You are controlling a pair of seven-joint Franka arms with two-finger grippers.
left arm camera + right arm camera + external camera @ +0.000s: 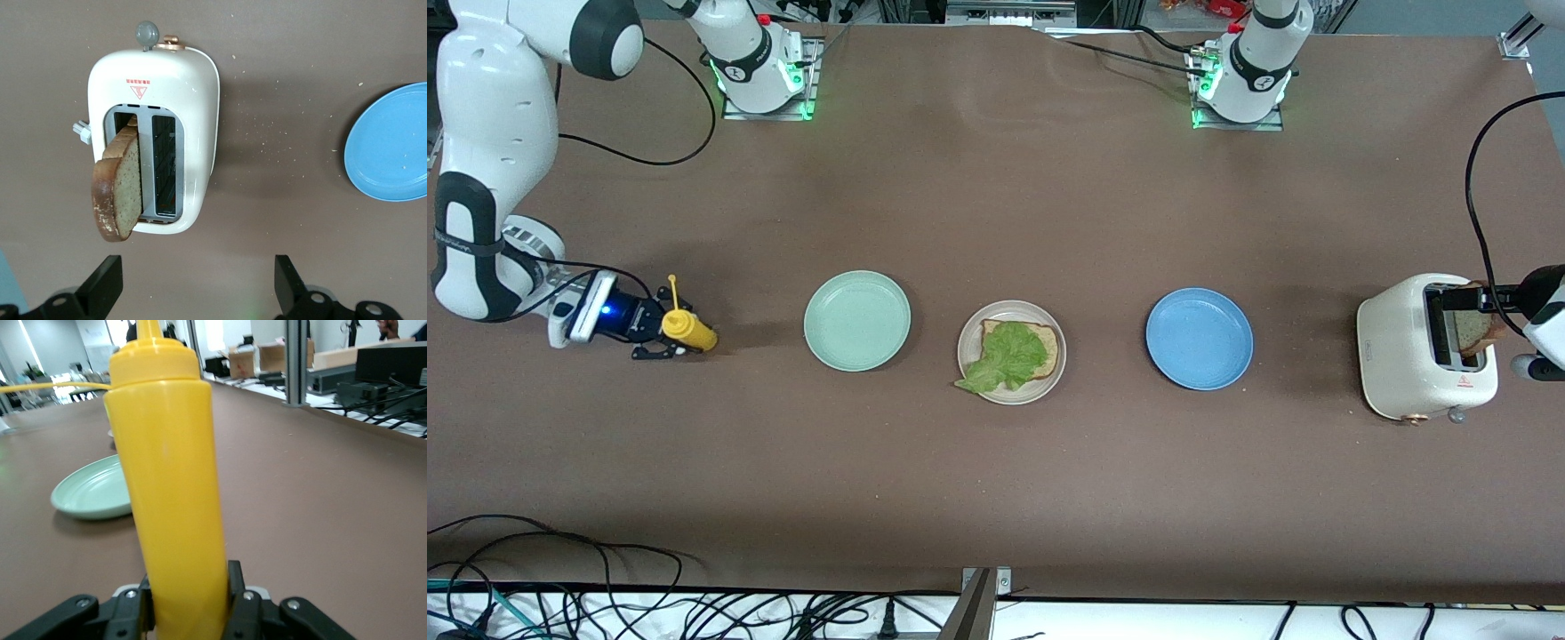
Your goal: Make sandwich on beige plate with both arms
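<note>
The beige plate point(1011, 352) sits mid-table between two other plates. It carries one slice of brown bread point(1040, 342) with a ruffled lettuce leaf point(1005, 358) on top. A second bread slice point(120, 190) point(1481, 327) sticks up out of a slot of the white toaster point(193, 107) point(1414, 351) at the left arm's end of the table. My left gripper point(197, 287) hovers open over the table beside the toaster and holds nothing. At the right arm's end my right gripper point(187, 603) point(660, 333) is low at the table, shut on a yellow squeeze bottle point(173, 487) point(689, 331).
A mint-green plate point(857, 320) point(93, 490) lies between the yellow bottle and the beige plate. A blue plate point(1199, 338) point(393, 143) lies between the beige plate and the toaster. Crumbs dot the brown table near the toaster. Cables run along the table's front edge.
</note>
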